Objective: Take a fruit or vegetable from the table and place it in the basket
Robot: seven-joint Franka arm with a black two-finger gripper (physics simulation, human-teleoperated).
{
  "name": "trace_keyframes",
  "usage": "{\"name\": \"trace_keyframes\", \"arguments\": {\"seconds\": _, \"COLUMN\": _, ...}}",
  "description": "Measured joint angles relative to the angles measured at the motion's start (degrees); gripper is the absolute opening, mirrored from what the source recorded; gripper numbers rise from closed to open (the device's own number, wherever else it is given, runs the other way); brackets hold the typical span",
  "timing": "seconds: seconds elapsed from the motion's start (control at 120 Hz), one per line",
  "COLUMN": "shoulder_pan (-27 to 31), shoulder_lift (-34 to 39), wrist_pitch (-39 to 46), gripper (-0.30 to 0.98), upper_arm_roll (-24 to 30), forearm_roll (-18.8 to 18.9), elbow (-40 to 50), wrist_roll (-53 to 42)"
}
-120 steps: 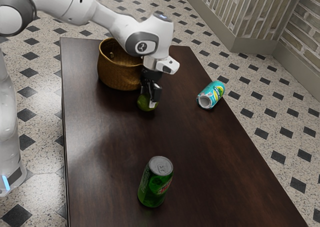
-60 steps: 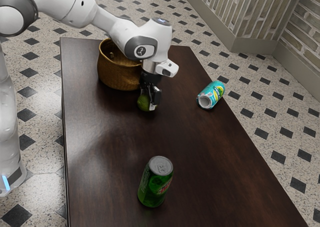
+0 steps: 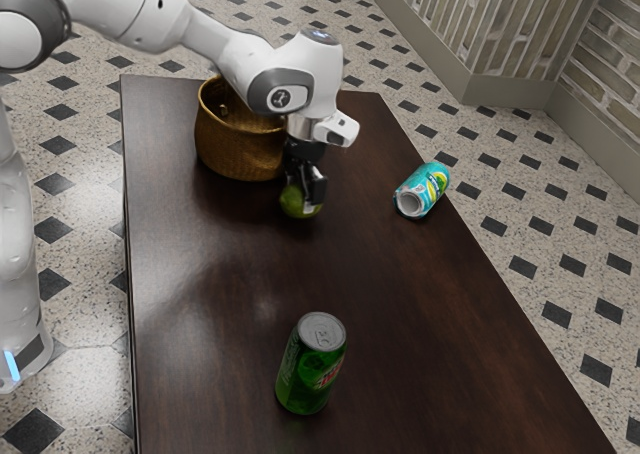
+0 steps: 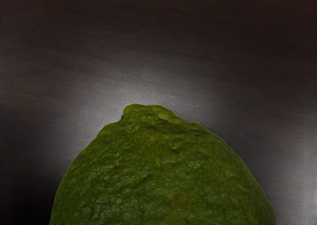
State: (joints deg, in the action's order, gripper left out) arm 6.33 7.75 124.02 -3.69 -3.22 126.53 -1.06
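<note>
The arm (image 3: 212,44) reaches from the exterior view's upper left, its claw (image 3: 305,202) pointing down, clamped.

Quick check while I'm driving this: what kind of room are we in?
Possibly a kitchen or dining area, though nothing settles it: a speckled floor with dark diamond insets, pale narrow-brick walls, and a dark wooden table.

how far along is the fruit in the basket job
Done: the gripper is at the green citrus fruit. In hand: the fruit, gripped between the fingers; whether it is clear of the table I can't tell. Left: it is outside the basket, so carrying it over and releasing it remain.
</note>
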Motion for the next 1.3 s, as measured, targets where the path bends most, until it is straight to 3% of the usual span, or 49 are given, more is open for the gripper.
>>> {"name": "trace_keyframes", "arguments": {"seconds": 0.458, "shoulder_pan": 0.6, "shoulder_lift": 7.3, "wrist_pitch": -7.4, "gripper": 0.37, "upper_arm_roll": 1.3, "forearm_roll": 3.7, "elbow": -10.5, "wrist_roll": 1.6}}
{"name": "trace_keyframes", "arguments": {"seconds": 0.617, "shoulder_pan": 5.8, "shoulder_lift": 12.7, "wrist_pitch": -10.8, "gripper": 0.39, "upper_arm_roll": 2.3, "forearm_roll": 4.6, "elbow": -10.7, "wrist_roll": 1.8}}
{"name": "trace_keyframes", "arguments": {"seconds": 0.933, "shoulder_pan": 15.8, "shoulder_lift": 13.4, "wrist_pitch": -13.3, "gripper": 0.38, "upper_arm_roll": 2.4, "forearm_roll": 5.2, "elbow": -10.3, "wrist_roll": 2.0}}
{"name": "trace_keyframes", "arguments": {"seconds": 0.992, "shoulder_pan": 15.8, "shoulder_lift": 12.4, "wrist_pitch": -13.9, "gripper": 0.38, "upper_arm_roll": 2.4, "forearm_roll": 5.3, "elbow": -11.4, "wrist_roll": 2.0}}
{"name": "trace_keyframes", "arguments": {"seconds": 1.125, "shoulder_pan": 13.3, "shoulder_lift": 1.7, "wrist_pitch": -19.5, "gripper": 0.37, "upper_arm_roll": 2.7, "forearm_roll": 5.3, "elbow": -25.4, "wrist_roll": 2.0}}
{"name": "trace_keyframes", "arguments": {"seconds": 1.3, "shoulder_pan": 13.5, "shoulder_lift": -1.0, "wrist_pitch": -23.3, "gripper": 0.38, "upper_arm_roll": 2.3, "forearm_roll": 4.9, "elbow": -28.1, "wrist_roll": 1.9}}
